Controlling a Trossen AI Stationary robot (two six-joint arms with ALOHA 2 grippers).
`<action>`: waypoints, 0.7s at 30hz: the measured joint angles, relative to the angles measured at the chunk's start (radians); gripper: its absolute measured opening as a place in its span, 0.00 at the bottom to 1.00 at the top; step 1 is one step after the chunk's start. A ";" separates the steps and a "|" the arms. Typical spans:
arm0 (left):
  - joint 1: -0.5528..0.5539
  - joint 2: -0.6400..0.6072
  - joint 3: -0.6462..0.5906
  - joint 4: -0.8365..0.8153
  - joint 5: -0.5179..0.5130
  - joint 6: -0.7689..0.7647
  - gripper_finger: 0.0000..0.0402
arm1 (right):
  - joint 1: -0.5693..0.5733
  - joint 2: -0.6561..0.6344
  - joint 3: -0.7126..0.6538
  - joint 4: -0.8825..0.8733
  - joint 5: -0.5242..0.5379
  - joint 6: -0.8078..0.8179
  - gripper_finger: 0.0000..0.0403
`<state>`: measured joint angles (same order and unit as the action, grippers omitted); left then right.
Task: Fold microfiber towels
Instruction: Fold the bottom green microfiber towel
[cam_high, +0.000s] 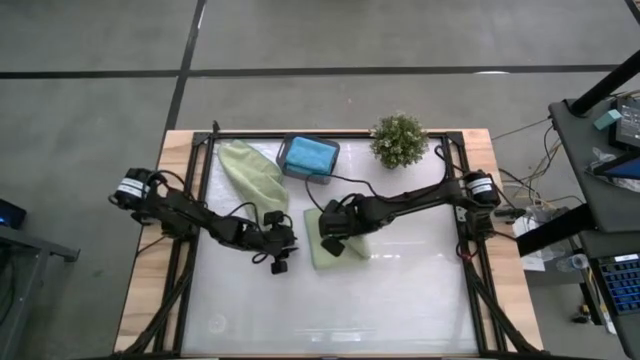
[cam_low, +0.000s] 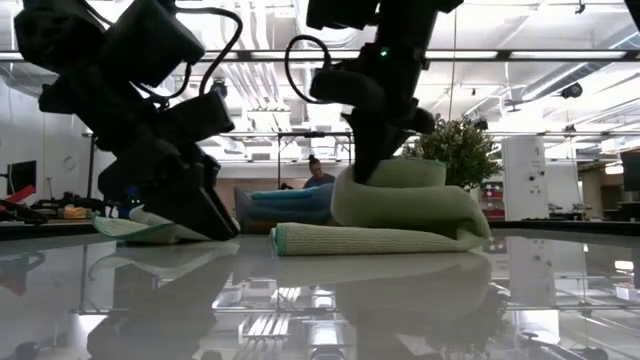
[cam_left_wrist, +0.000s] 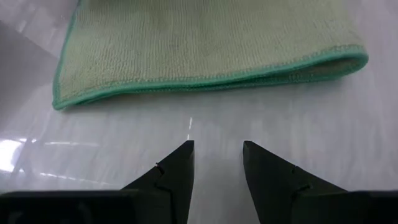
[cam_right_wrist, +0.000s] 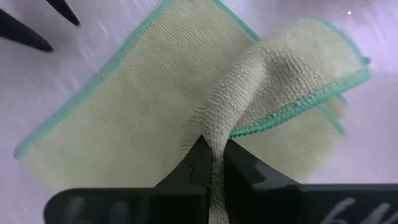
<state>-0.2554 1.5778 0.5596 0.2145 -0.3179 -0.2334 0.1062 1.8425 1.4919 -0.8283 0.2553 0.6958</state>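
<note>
A light sage green towel (cam_high: 318, 256) with a green hem lies near the middle of the table. One part of it is drawn up and doubled over the rest (cam_right_wrist: 292, 68). My right gripper (cam_right_wrist: 214, 144) stands over it, shut on the raised cloth. My left gripper (cam_left_wrist: 217, 144) is open and low over the table just left of this towel. Its fingers point at the towel's hemmed edge (cam_left_wrist: 205, 79) and touch nothing. A second sage towel (cam_high: 255, 170) lies loosely at the far left. A teal-blue towel (cam_high: 308, 154) rests in a dark tray. My right gripper pinches a bunched ridge of the sage towel (cam_right_wrist: 214, 127) between its two fingers, slanting down from above. The held cloth rises in a hump (cam_low: 395, 180) over the lower part, with a hemmed flap falling slack beside it. The lower part (cam_low: 370, 240) lies flat on the table.
A small potted plant (cam_high: 398, 140) stands at the far edge, right of the tray (cam_high: 325, 178). Black frame rails (cam_high: 200, 200) run along the table's sides. The near half of the white table top (cam_high: 340, 310) is bare. A person shows in the room beyond (cam_low: 318, 175).
</note>
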 joint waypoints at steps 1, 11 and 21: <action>0.000 0.006 -0.001 0.012 0.000 0.004 0.31 | 0.000 0.002 0.000 0.016 0.000 0.000 0.03; 0.000 -0.001 -0.003 0.032 0.000 0.005 0.31 | 0.008 0.049 -0.021 0.167 -0.024 -0.040 0.04; 0.000 -0.002 -0.003 0.031 0.000 0.006 0.31 | 0.012 0.073 -0.019 0.248 -0.035 -0.061 0.22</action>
<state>-0.2554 1.5753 0.5564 0.2451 -0.3176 -0.2275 0.1178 1.9156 1.4731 -0.5800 0.2206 0.6346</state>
